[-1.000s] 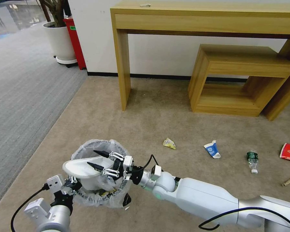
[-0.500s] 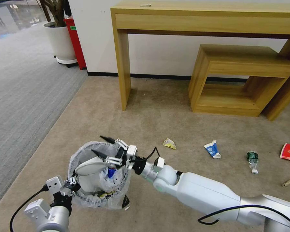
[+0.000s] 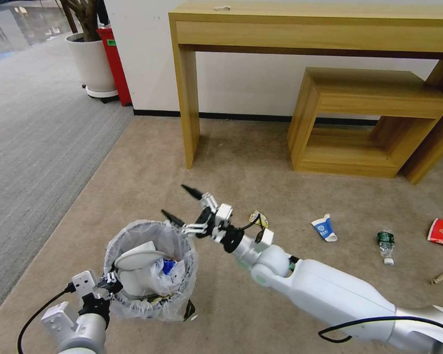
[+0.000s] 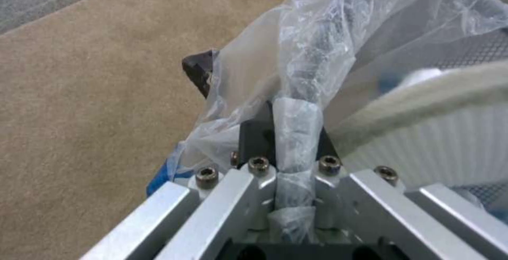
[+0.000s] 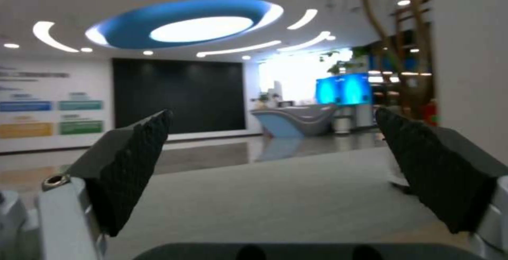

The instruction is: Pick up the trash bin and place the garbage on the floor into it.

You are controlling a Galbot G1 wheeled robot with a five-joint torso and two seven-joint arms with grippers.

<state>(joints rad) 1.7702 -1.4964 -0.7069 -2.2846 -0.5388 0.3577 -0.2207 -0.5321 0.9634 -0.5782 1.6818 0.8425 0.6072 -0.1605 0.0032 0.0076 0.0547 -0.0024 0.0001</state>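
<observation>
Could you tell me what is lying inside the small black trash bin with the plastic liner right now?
Inside the small round black trash bin with the whitish plastic liner lies a white slipper, beside crumpled clear plastic and a small blue item. Anything beneath them, and the bin's bottom, is covered.

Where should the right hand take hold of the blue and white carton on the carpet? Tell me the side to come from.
Probably across the blue middle of the carton, coming from above. It lies flat and crumpled on the carpet, its white end nearer the robot, with open floor all round. The right hand is open and empty.
</observation>
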